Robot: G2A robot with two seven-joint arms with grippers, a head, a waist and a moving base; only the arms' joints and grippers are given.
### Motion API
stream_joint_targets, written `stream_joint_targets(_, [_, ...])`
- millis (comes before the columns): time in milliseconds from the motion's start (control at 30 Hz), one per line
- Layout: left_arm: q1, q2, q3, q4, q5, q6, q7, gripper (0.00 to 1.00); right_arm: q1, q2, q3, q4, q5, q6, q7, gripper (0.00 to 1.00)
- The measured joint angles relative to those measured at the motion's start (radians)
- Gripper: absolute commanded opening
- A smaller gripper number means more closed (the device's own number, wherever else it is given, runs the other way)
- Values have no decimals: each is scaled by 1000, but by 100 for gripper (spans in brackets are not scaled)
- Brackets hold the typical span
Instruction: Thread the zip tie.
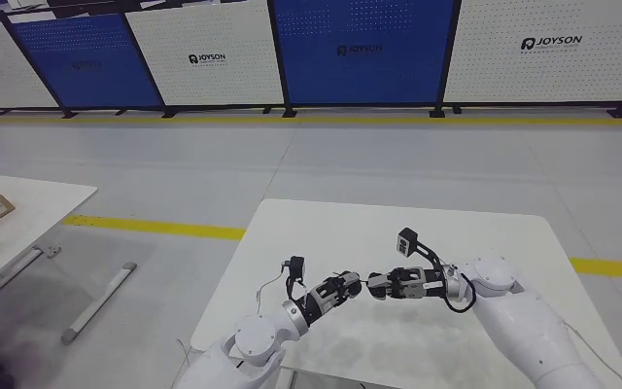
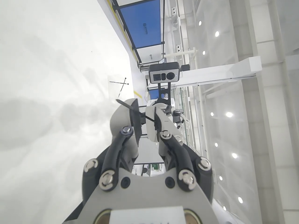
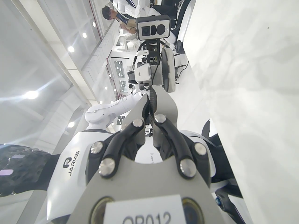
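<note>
Over the white table (image 1: pixel 389 233) my two grippers face each other, nearly tip to tip. A thin black zip tie (image 2: pixel 123 104) runs slantwise across the gap between the fingers of my left gripper (image 2: pixel 146 118), which stand apart. One end of the tie sticks out past one finger. My right gripper (image 3: pixel 149 96) is shut, pads pressed together on what seems to be the tie's other end. In the top view the left gripper (image 1: pixel 350 286) and right gripper (image 1: pixel 377 286) meet near the table's middle.
Two spare black zip ties (image 2: pixel 121 85) lie crossed on the table beyond the grippers. The table edges are well away from both grippers. Another white table (image 1: pixel 29 209) stands to the left across the floor.
</note>
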State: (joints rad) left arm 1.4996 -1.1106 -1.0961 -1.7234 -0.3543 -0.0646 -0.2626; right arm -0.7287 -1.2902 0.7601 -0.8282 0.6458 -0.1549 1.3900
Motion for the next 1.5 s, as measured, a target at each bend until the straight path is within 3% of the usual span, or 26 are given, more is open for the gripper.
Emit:
stream_joint_targets(200, [2, 0, -6, -1, -5, -3, -7, 0, 0, 0, 0, 0, 0, 0, 0, 0])
stream_joint_targets(233, [3, 0, -7, -1, -5, -4, -7, 14, 0, 0, 0, 0, 0, 0, 0, 0])
stream_joint_targets(267, [3, -1, -8, -1, -6, -4, -8, 36, 0, 0, 0, 0, 0, 0, 0, 0])
stream_joint_targets(300, [3, -1, -9, -1, -6, -4, -8, 38, 0, 0, 0, 0, 0, 0, 0, 0])
stream_joint_targets(433, [4, -1, -12, 0, -6, -4, -9, 35, 0, 0, 0, 0, 0, 0, 0, 0])
stream_joint_targets(667, [5, -2, -18, 1, -8, -13, -18, 0, 0, 0, 0, 0, 0, 0, 0, 0])
stream_joint_targets(1200, [10, -3, -29, -1, -12, -23, -31, 0, 0, 0, 0, 0, 0, 0, 0, 2])
stream_joint_targets(1233, [11, -3, -29, -1, -12, -23, -31, 0, 0, 0, 0, 0, 0, 0, 0, 45])
stream_joint_targets(1267, [11, -3, -29, -1, -11, -23, -31, 0, 0, 0, 0, 0, 0, 0, 0, 100])
stream_joint_targets(1500, [11, -5, -30, 0, -6, -24, -27, 0, -35, 10, 29, -50, -5, 9, -46, 100])
